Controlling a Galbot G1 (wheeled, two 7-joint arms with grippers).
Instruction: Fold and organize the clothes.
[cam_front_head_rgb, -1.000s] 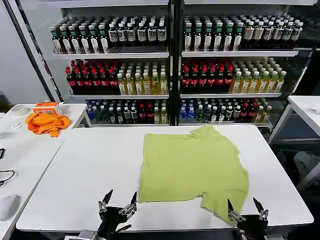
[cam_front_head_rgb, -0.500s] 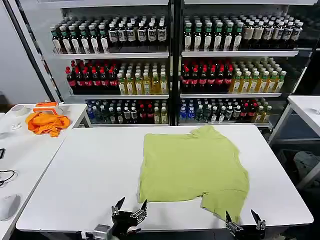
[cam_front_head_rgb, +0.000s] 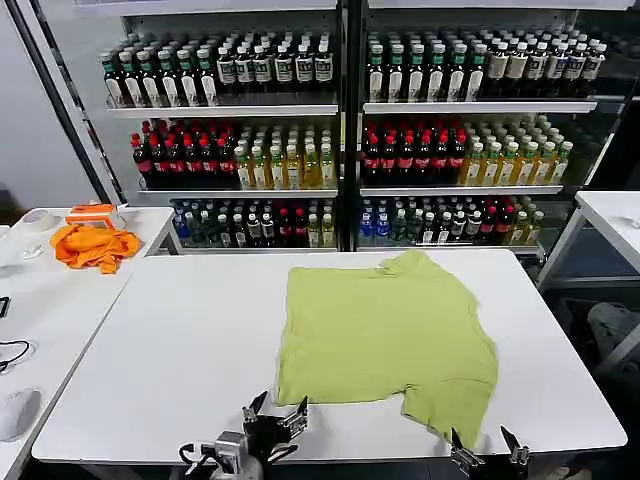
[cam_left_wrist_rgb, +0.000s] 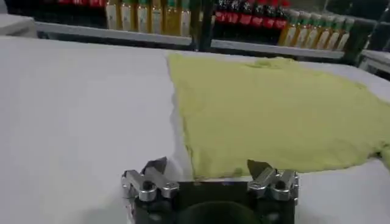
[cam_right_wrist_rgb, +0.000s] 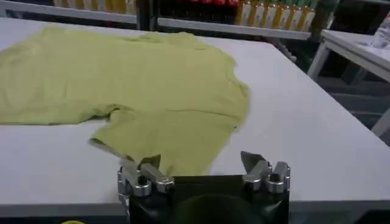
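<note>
A light yellow-green T-shirt (cam_front_head_rgb: 385, 330) lies partly folded on the white table (cam_front_head_rgb: 180, 340), one sleeve hanging toward the near edge at right. My left gripper (cam_front_head_rgb: 277, 410) stands open at the table's front edge, just short of the shirt's near left corner (cam_left_wrist_rgb: 201, 170). Its own midpoint (cam_left_wrist_rgb: 208, 166) faces that hem. My right gripper (cam_front_head_rgb: 487, 442) is open too, low at the front edge below the sleeve (cam_right_wrist_rgb: 170, 131). Seen from the wrist, the right gripper (cam_right_wrist_rgb: 201, 159) has nothing between its fingers, with the sleeve's edge right before it.
Shelves of bottles (cam_front_head_rgb: 340, 130) fill the back. A side table (cam_front_head_rgb: 60, 290) at left carries a bright orange cloth (cam_front_head_rgb: 93, 245) and a white mouse (cam_front_head_rgb: 15, 412). Another white table (cam_front_head_rgb: 615, 215) stands at far right. Bare table surface lies left of the shirt.
My left gripper has slid rightward along the front edge toward the shirt's near left corner. My right gripper has dropped lower at the front edge. The shirt has not moved.
</note>
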